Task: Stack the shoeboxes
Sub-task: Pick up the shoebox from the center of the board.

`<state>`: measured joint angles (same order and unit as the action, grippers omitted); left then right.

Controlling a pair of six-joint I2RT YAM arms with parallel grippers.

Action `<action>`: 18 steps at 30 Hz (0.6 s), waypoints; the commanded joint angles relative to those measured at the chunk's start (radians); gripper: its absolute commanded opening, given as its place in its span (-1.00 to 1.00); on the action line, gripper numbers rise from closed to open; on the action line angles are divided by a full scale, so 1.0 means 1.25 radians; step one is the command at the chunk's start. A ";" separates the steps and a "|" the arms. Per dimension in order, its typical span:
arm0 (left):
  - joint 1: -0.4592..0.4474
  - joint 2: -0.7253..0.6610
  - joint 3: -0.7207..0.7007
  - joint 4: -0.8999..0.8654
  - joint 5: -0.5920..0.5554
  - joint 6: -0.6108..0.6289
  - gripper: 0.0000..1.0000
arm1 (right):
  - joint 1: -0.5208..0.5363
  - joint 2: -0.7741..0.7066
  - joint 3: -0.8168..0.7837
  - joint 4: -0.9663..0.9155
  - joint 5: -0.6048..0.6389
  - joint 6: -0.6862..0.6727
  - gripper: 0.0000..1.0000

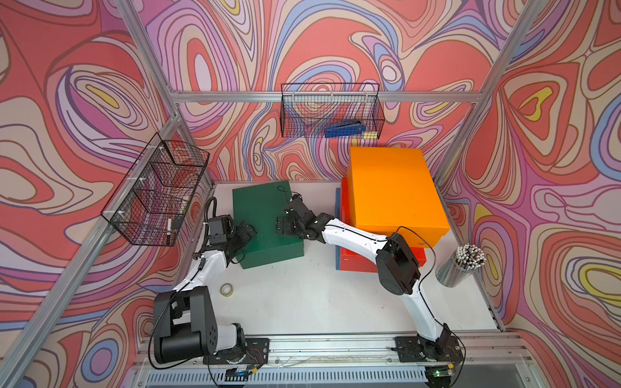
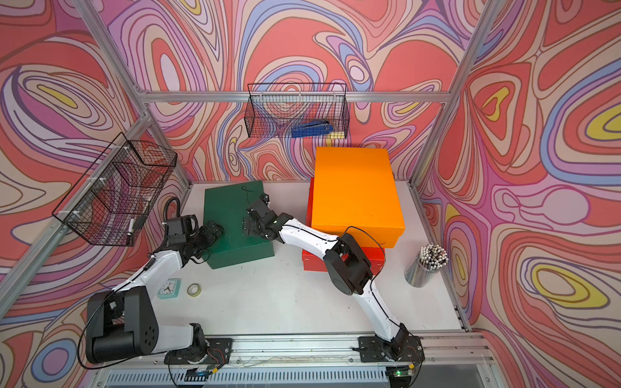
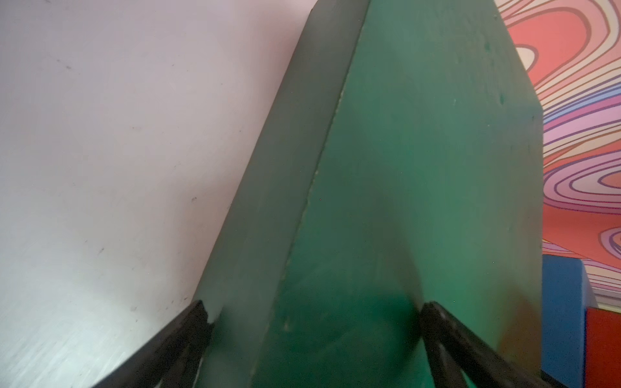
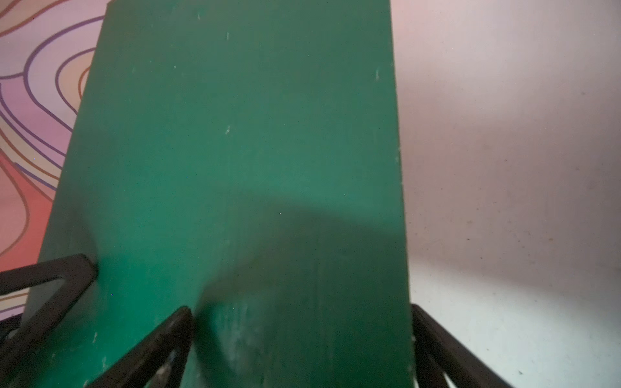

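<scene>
Left pincer [image 1: 248, 231], close in its wrist view, is spread wide astride the left edge of the green box [image 1: 265, 218], one finger by the side wall and one over the lid, gripping nothing. Green box sits flat on the white tabletop [image 1: 302, 295], apart from the stack. Right pincer [image 1: 285, 217] is also wide open at the lid's right edge, empty. Both seem placed to squeeze and lift the box together. Farther right, orange box [image 1: 393, 191] lies on red [image 1: 356, 263], with blue [image 3: 561, 302] beneath.

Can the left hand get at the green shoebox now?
Likely yes: the left hand stands open astride an edge of the green shoebox, one finger over the lid, one beside the wall.
</scene>
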<state>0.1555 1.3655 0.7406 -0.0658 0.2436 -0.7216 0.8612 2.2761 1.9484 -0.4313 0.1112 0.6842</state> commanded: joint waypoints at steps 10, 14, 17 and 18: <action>-0.005 0.001 0.002 0.023 0.073 -0.014 0.86 | 0.047 0.008 -0.051 0.104 -0.155 0.063 0.73; -0.006 -0.057 -0.001 -0.012 0.065 -0.013 0.84 | 0.072 -0.019 -0.021 0.090 -0.156 0.033 0.64; -0.008 -0.103 0.004 -0.043 0.066 -0.013 0.83 | 0.090 -0.039 -0.009 0.086 -0.161 0.025 0.60; -0.010 -0.118 0.006 -0.055 0.066 -0.013 0.83 | 0.095 -0.046 -0.010 0.089 -0.165 0.026 0.57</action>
<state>0.1741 1.2877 0.7341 -0.1261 0.2077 -0.7086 0.8719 2.2642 1.9129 -0.3534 0.0620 0.7448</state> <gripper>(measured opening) 0.920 0.798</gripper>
